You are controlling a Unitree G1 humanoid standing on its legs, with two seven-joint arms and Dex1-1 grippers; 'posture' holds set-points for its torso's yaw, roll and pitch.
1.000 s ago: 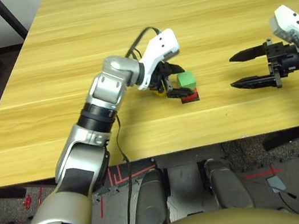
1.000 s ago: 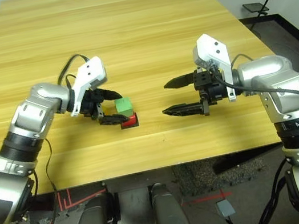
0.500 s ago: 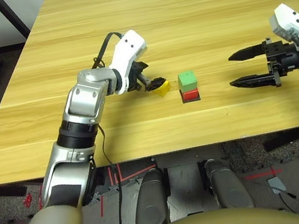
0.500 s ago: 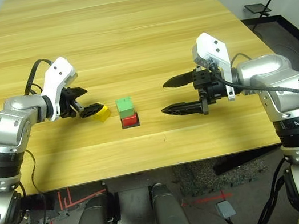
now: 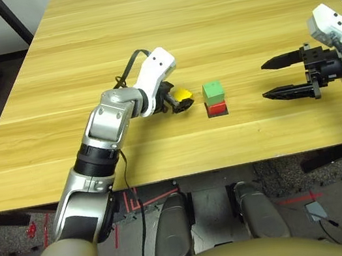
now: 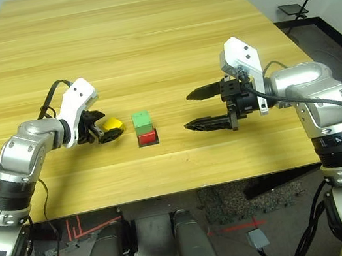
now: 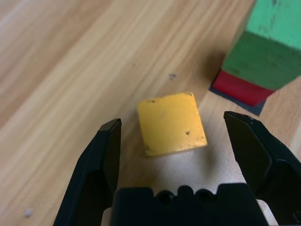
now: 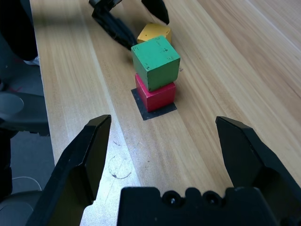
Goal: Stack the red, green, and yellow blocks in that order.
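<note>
Presumably at step 3 of 3, fetching the yellow block (image 6: 113,123) for the top. Needs closing on it, lifting clear, then lowering onto the green block (image 6: 141,122). Nearest on the bench (image 5: 138,14), see the red block (image 6: 147,137) on a black patch (image 8: 138,101), bearing the green. Off to the right, well apart from these 2, find the right gripper (image 5: 262,82), fingers apart and empty. Slightly farther, left of the stack, find the yellow block on the bench, between the left gripper's (image 7: 172,117) spread fingers, touching neither.
</note>
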